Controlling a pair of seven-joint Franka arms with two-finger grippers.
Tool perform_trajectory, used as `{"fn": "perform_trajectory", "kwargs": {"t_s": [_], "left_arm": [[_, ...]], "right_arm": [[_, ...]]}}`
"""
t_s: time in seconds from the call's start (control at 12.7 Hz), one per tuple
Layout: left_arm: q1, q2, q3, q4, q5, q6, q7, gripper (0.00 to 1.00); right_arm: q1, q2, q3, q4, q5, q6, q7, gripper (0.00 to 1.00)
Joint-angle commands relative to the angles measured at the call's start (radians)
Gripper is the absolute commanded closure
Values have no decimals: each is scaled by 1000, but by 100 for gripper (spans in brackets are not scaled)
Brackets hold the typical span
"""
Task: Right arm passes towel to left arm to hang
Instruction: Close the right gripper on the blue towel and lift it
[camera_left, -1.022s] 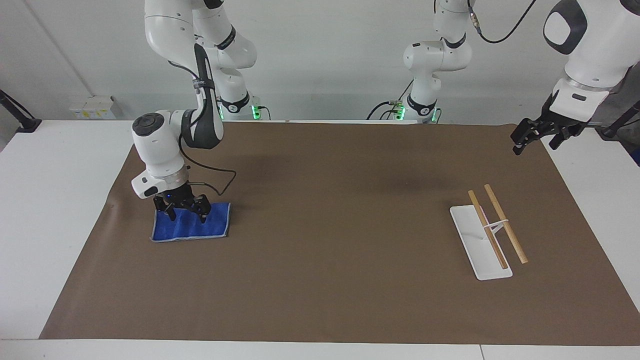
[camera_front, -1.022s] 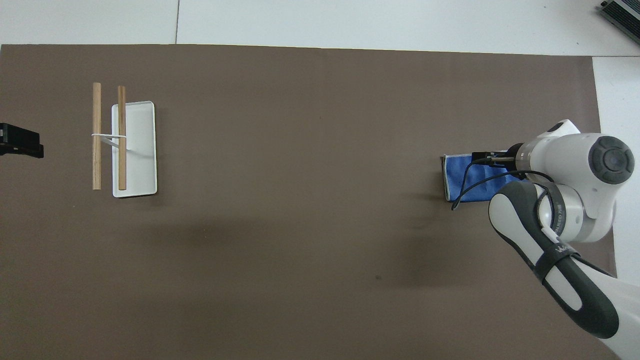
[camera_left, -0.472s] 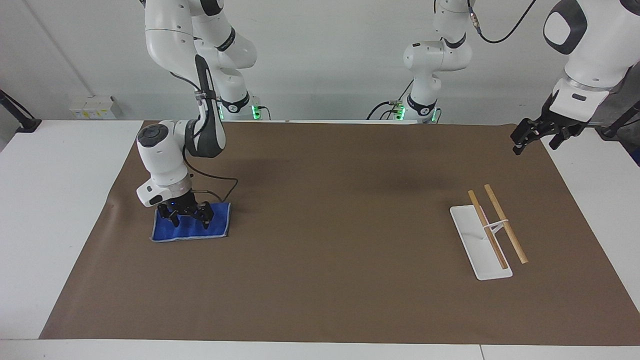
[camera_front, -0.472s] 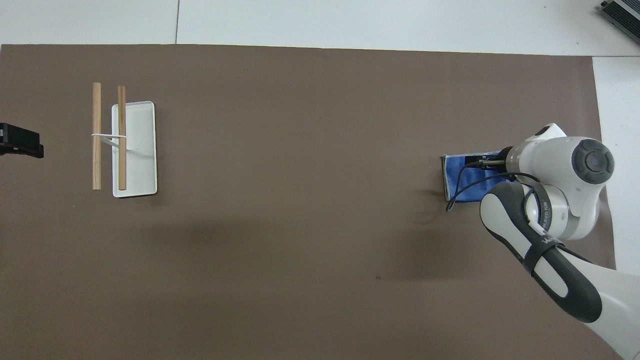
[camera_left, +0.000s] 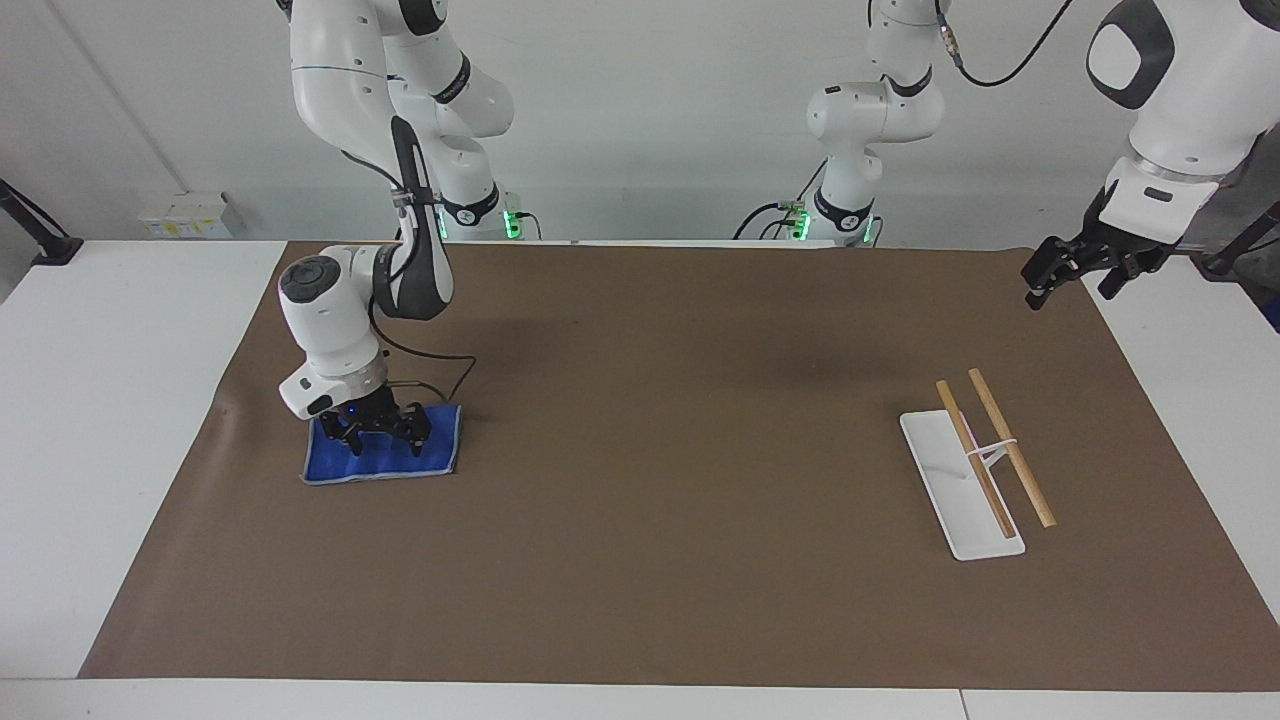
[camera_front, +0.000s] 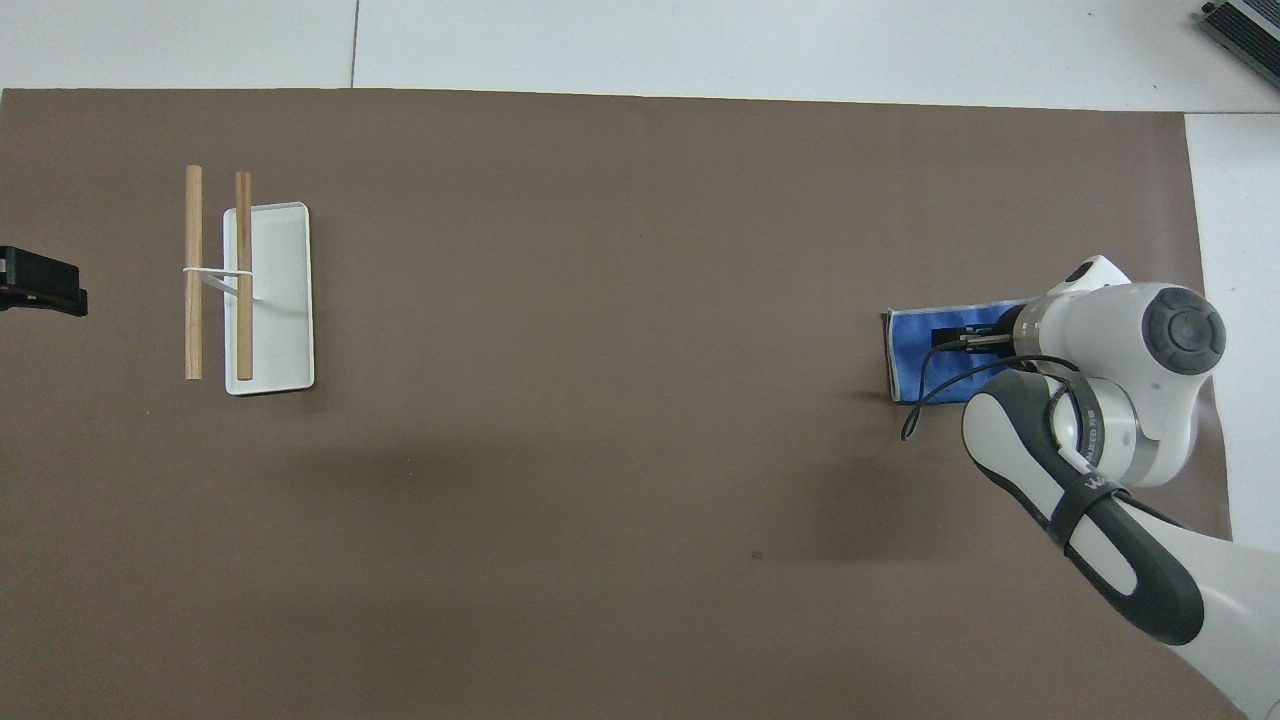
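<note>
Two white jointed arms. Right arm's black two-finger gripper (camera_left: 376, 436) is down on the small royal-blue cloth towel (camera_left: 385, 459), fingers apart, tips touching it. Towel lies flat on brown mat (camera_left: 660, 440) at right arm's end. Left gripper (camera_left: 1078, 268) waits, raised over mat edge nr white-based rack w/ two wooden rails (camera_left: 978, 468); jaws: wide open.
</note>
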Motion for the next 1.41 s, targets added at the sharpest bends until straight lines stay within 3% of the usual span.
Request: {"fn": "perform_trajectory", "kwargs": {"t_s": [0.0, 0.08, 0.24, 0.47, 0.55, 0.94, 1.1, 1.34], "left_arm": [[6, -33, -3, -37, -9, 4, 1, 0], [6, -33, -3, -37, -9, 4, 1, 0], [6, -33, -3, -37, -9, 4, 1, 0], [6, -33, -3, -37, -9, 4, 0, 0], [6, -33, -3, -37, -9, 4, 1, 0], [6, -33, -3, -37, -9, 4, 1, 0], [6, -33, -3, -37, -9, 4, 1, 0], [6, -33, -3, -37, -9, 4, 1, 0]], "right_arm": [[-14, -4, 6, -25, 0, 27, -28, 0], [-20, -4, 6, -26, 0, 27, -30, 5], [-22, -4, 6, -26, 0, 25, -27, 31], [-22, -4, 6, -24, 3, 24, -16, 86], [-22, -4, 7, -24, 6, 22, -15, 100], [-8, -68, 10, -9, 17, -13, -7, 100], [-7, -103, 18, 72, 19, -138, -1, 100], [30, -113, 21, 278, 22, -373, 14, 100]]}}
